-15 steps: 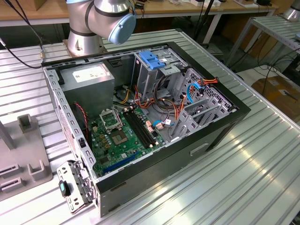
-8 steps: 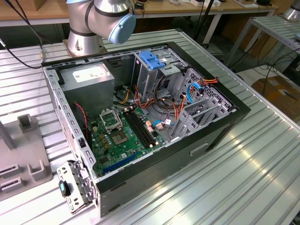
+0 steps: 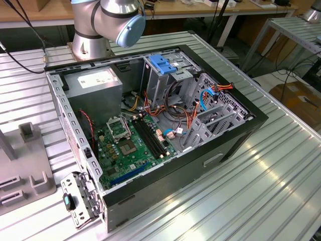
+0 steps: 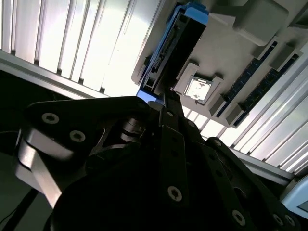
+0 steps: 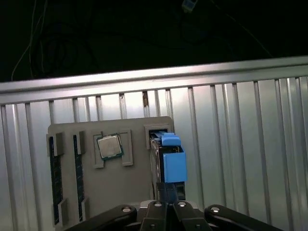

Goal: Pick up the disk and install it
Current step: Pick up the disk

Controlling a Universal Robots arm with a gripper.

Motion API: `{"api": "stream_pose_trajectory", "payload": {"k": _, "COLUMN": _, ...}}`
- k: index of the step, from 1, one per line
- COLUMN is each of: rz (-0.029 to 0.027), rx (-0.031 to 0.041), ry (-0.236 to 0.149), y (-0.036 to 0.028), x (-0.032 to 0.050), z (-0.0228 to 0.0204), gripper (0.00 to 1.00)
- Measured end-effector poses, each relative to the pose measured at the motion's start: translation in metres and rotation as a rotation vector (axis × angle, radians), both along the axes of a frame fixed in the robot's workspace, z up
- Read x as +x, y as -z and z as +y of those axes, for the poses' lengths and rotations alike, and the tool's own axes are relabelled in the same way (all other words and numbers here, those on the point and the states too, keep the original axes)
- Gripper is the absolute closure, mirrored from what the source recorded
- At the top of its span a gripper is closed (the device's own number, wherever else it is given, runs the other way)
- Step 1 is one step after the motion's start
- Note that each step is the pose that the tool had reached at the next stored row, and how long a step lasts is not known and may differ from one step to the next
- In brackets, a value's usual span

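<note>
The disk (image 5: 168, 161) stands on edge in a slot of a grey holder plate (image 5: 122, 192) that lies on the ribbed metal table. Its bright blue rail faces me in the first wrist view. In the second wrist view the disk (image 4: 175, 45) shows as a dark slab with blue ends. My gripper (image 5: 168, 198) hovers just short of the disk's near end, in line with it. The black fingers look pressed together with nothing between them. In the second wrist view the gripper (image 4: 166, 94) tip nearly reaches the disk's blue end.
A processor chip (image 5: 109, 146) and memory sticks (image 5: 56, 178) sit in the same holder plate. The open computer case (image 3: 150, 125) lies on the table, with a drive cage topped by a blue latch (image 3: 163, 63) and a grey power supply (image 3: 95, 83). The arm's base (image 3: 93, 45) stands behind the case.
</note>
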State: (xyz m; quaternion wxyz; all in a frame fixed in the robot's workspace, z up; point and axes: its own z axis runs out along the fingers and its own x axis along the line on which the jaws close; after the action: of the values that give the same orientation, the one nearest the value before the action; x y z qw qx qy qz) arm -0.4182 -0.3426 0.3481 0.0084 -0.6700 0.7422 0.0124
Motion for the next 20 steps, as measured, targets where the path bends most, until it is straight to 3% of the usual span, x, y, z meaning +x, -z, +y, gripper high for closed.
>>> {"api": "stream_pose_trajectory", "payload": {"k": 1, "rz": -0.0007, "rx": -0.0002, "ry": -0.002, "y": 0.0, "x": -0.0002, "z": 0.0001, "gripper": 0.89}}
{"api": "stream_pose_trajectory", "payload": {"k": 2, "rz": -0.0058, "rx": -0.0002, "ry": -0.004, "y": 0.0002, "x": -0.0006, "z": 0.0002, "gripper": 0.89}}
{"api": "stream_pose_trajectory", "payload": {"k": 3, "rz": -0.0126, "rx": -0.0001, "ry": -0.005, "y": 0.0004, "x": -0.0006, "z": 0.0003, "gripper": 0.89}}
{"api": "stream_pose_trajectory", "payload": {"k": 4, "rz": -0.0244, "rx": -0.0002, "ry": -0.008, "y": 0.0007, "x": -0.0007, "z": 0.0004, "gripper": 0.89}}
{"api": "stream_pose_trajectory", "payload": {"k": 6, "rz": -0.0421, "rx": -0.0001, "ry": -0.012, "y": 0.0012, "x": -0.0009, "z": 0.0004, "gripper": 0.89}}
{"api": "stream_pose_trajectory", "payload": {"k": 7, "rz": -0.0468, "rx": -0.0002, "ry": -0.013, "y": 0.0014, "x": -0.0009, "z": 0.0004, "gripper": 0.89}}
{"api": "stream_pose_trajectory", "payload": {"k": 16, "rz": -0.047, "rx": -0.0002, "ry": -0.012, "y": 0.0046, "x": 0.0002, "z": 0.0009, "gripper": 0.89}}
{"api": "stream_pose_trajectory", "payload": {"k": 17, "rz": -0.0454, "rx": -0.0003, "ry": -0.012, "y": 0.0046, "x": 0.0004, "z": 0.0009, "gripper": 0.89}}
{"api": "stream_pose_trajectory", "payload": {"k": 18, "rz": -0.0348, "rx": 0.0001, "ry": -0.013, "y": 0.0047, "x": 0.0007, "z": 0.0009, "gripper": 0.89}}
{"api": "stream_pose_trajectory", "payload": {"k": 20, "rz": -0.0326, "rx": 0.0003, "ry": -0.012, "y": 0.0047, "x": 0.0006, "z": 0.0009, "gripper": 0.89}}
